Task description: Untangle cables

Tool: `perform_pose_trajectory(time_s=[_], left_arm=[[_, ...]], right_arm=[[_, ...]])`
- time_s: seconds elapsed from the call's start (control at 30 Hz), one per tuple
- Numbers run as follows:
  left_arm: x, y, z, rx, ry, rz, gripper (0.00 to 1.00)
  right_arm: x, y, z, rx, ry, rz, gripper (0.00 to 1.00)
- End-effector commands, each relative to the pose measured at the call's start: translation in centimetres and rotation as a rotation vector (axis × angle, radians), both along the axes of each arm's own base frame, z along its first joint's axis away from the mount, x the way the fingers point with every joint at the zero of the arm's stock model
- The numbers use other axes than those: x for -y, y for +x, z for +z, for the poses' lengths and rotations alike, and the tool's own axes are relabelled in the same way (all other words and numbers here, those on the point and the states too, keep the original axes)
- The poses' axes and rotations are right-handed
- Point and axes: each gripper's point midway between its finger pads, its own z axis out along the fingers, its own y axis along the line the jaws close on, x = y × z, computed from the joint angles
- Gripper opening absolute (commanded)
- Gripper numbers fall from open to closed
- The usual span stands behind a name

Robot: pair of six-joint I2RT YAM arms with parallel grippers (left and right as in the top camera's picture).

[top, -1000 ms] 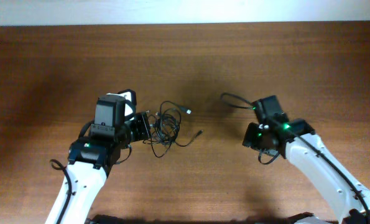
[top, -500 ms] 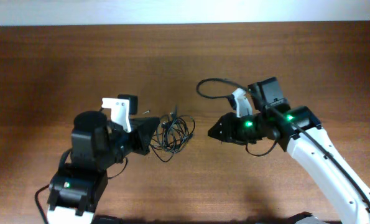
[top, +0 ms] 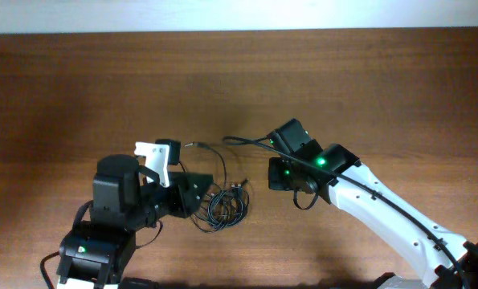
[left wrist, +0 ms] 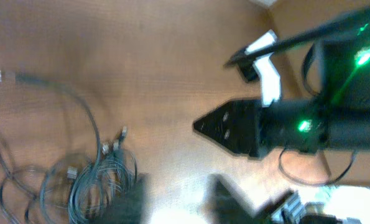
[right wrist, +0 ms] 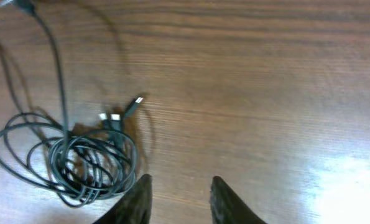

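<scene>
Right gripper (right wrist: 177,198) — my fingers stand apart, nothing between them. Left gripper (left wrist: 175,196) — blurred, fingers apart, empty. The cables (right wrist: 79,163) lie coiled in one tangle on the table (right wrist: 265,74) between both grippers, one strand running farther out.

Arms (top: 367,201) flank the cables (top: 226,210); far table (top: 222,80) open.
</scene>
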Motion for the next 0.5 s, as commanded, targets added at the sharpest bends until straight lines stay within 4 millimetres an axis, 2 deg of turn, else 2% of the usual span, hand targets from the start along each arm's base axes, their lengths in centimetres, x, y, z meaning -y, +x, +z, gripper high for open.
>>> perform_pose_trajectory(time_s=[0.0,0.03,0.07,0.1,0.13,0.2,0.27,0.33,0.37,0.4,0.47], left_arm=[[-1.9,-1.3,-3.0,-0.133,0.101,0.075,0.62],[-3.8,-1.9,-5.1,-0.265,0.150,0.211,0.55],[-4.6,-2.4,-6.3,-0.353,0.164,0.283,0.53],[-4.6,-2.4,-6.8,-0.376,0.172,0.282,0.45],[-4.6,-2.5,-7.4,-0.408,0.183,0.281,0.25],[-4.9,-2.5,-9.1,-0.482,0.221,0.289,0.32],[-5.5,-3.0,-11.9,-0.591,0.262,0.328,0.31],[-5.6,-3.7,-14.4,-0.671,0.283,0.337,0.33],[-5.7,-4.3,-15.8,-0.701,0.293,0.336,0.43],[-5.8,-4.8,-16.5,-0.729,0.292,0.352,0.46],[-5.9,-5.3,-17.5,-0.745,0.295,0.355,0.44]], right_arm=[[2.2,0.3,-0.4,-0.021,-0.054,-0.051,0.43],[3.1,0.0,-0.6,-0.046,-0.071,-0.068,0.57],[3.5,-0.2,-0.7,-0.059,-0.080,-0.075,0.65],[3.6,-0.3,-0.7,-0.065,-0.084,-0.075,0.68],[3.6,-0.5,-0.8,-0.071,-0.088,-0.074,0.72],[3.8,-0.6,-0.9,-0.077,-0.093,-0.074,0.77],[3.7,-0.6,-0.9,-0.076,-0.092,-0.074,0.80],[3.8,-0.6,-0.9,-0.076,-0.093,-0.074,0.91],[3.8,-0.6,-0.9,-0.076,-0.093,-0.074,0.94],[3.8,-0.6,-0.9,-0.076,-0.093,-0.074,0.98],[3.7,-0.6,-0.9,-0.076,-0.093,-0.074,1.00]])
